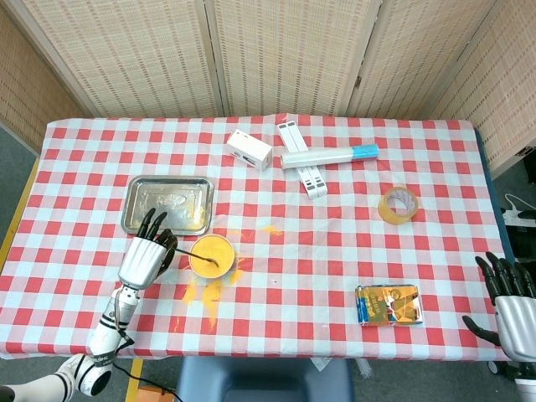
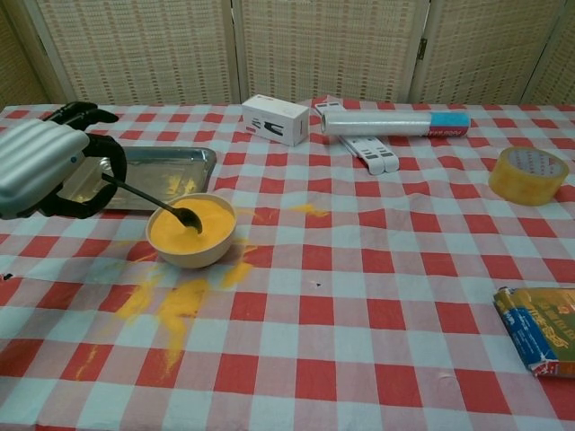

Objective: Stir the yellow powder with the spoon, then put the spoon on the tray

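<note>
While my left hand (image 2: 40,166) pinches the spoon (image 2: 153,199), its tip in the powder (image 1: 211,254) bowl (image 2: 191,256) left of the table's middle, beside the tray (image 1: 138,197), a hasty flick could scatter more powder.

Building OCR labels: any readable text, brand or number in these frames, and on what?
No text can be read for certain.
Roll: dark print on its blue end, blurred.
Yellow-blue packet: print too small.
White box: dark markings, unreadable.
Tape roll: faint marks, unreadable.
</note>
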You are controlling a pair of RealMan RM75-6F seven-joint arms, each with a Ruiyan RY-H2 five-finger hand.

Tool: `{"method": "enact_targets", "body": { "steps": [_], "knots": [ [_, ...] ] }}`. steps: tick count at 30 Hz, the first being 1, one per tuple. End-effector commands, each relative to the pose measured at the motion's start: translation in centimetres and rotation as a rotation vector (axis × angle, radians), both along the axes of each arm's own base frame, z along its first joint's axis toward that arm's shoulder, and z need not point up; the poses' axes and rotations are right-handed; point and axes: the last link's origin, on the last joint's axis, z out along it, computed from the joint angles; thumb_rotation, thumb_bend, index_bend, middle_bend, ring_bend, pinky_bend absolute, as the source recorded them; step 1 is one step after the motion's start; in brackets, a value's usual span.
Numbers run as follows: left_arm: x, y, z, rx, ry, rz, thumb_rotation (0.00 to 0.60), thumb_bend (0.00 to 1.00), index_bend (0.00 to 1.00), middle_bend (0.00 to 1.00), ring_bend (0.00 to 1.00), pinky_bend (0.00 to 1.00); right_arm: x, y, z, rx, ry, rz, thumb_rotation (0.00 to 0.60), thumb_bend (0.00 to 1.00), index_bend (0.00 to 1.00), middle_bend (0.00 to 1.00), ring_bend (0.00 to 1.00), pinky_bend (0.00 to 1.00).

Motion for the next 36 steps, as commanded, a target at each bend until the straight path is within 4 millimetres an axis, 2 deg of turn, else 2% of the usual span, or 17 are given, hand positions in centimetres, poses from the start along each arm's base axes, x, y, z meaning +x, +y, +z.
{"method": "enact_targets", "body": {
  "steps": [1, 5, 16, 26, 29, 36],
  "knots": [
    [0.5, -0.1, 0.2, -0.001, 0.002, -0.008, 0.6, 0.71, 0.91, 0.44, 0.09, 0.0, 0.0, 0.0, 0.0, 0.001, 0.0, 0.0, 0.6, 0.09, 0.0, 0.0, 0.0, 0.0],
    [0.7, -0.2, -0.1, -0.009, 0.013, -0.004, 0.6, 0.71, 0.91, 0.44, 0.09, 0.0, 0.0, 0.0, 0.1, 0.002, -0.002, 0.001, 0.6, 0.09, 0.0, 0.0, 0.0, 0.0],
    [-0.5, 0.1, -1.6, -0.03, 0.071, 0.025, 0.6, 0.71, 0.91, 0.44, 0.09, 0.0, -0.1, -0.2, 0.0, 0.003, 0.002, -0.005, 0.6, 0.09, 0.0, 0.0, 0.0, 0.0],
    [-0.3, 1.9, -2.0, 0.012, 0.099, 0.019, 0.6, 0.7, 0.91, 0.44, 0.09, 0.0, -0.3, -0.5, -0.2, 0.008, 0.007, -0.017, 0.6, 0.09, 0.0, 0.0, 0.0, 0.0],
    [-0.4, 3.2, -2.4, 0.02, 0.124, 0.04, 0.6, 0.7, 0.91, 0.44, 0.1, 0.0, -0.5, -0.7, -0.1, -0.002, 0.01, -0.029, 0.6, 0.09, 0.0, 0.0, 0.0, 0.0],
    [0.0, 4.2, -1.9, 0.05, 0.092, 0.031, 0.6, 0.7, 0.91, 0.45, 0.1, 0.0, -0.6, -0.8, -0.1, -0.005, 0.012, -0.035, 0.6, 0.09, 0.0, 0.0, 0.0, 0.0]
  ]
}}
